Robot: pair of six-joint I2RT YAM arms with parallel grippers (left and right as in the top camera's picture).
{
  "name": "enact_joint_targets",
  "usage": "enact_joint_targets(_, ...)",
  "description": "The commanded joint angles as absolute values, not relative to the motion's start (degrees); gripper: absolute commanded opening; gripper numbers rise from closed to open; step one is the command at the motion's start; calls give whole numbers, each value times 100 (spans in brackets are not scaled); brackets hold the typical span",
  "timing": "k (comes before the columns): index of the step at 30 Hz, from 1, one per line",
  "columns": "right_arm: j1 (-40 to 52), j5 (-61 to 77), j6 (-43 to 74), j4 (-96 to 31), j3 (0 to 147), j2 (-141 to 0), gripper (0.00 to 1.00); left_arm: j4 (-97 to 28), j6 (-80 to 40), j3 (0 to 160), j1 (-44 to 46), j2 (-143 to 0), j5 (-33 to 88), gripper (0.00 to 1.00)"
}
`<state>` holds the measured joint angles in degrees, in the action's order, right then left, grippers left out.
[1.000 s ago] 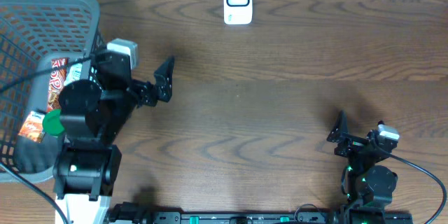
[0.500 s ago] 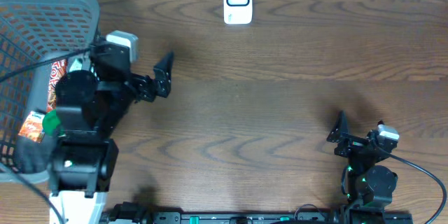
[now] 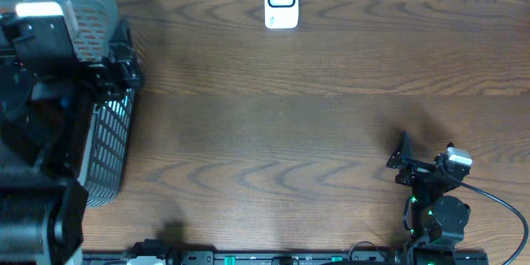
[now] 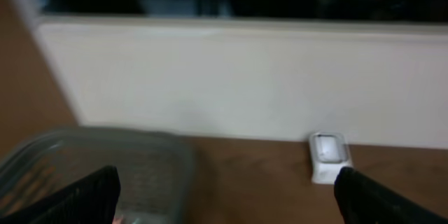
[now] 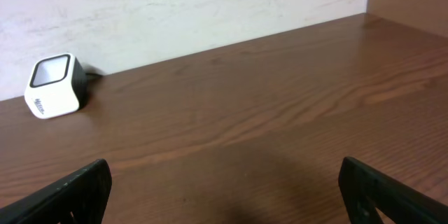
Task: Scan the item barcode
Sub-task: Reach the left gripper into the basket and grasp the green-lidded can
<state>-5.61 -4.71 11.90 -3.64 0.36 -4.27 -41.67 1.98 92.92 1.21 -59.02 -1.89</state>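
Barely started tbh: my left end effector and right end effector are both wide open & empty, item prob in the basket, nothing at the scanner yet.

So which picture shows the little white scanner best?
The right wrist view: the scanner looks big and sharp, with its window showing. Overhead shows it small, from straight above. The left wrist view shows it small and blurry.

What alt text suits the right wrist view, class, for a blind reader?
A white barcode scanner sits far left on a wooden table beside a pale wall; fingertips of the open end effector frame the bottom corners.
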Motion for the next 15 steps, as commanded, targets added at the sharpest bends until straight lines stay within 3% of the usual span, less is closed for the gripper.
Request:
enact_joint_targets(1,-591,-480,1127,-386,32,-412,99,-4713,266,9609,91,-6326,-1704,98)
enact_joint_targets(5,-591,-480,1127,-386,32,-412,99,-5041,-91,9668,-130,-6563,-2351,98)
enact_joint_targets(8,-591,-480,1127,-386,32,-412,99,-5070,-705,9668,-1004,-6726,-2296,98)
enact_joint_targets(15,-591,-480,1127,-386,32,-412,99,-5468,-1514,9668,-2945,-7474,-722,98)
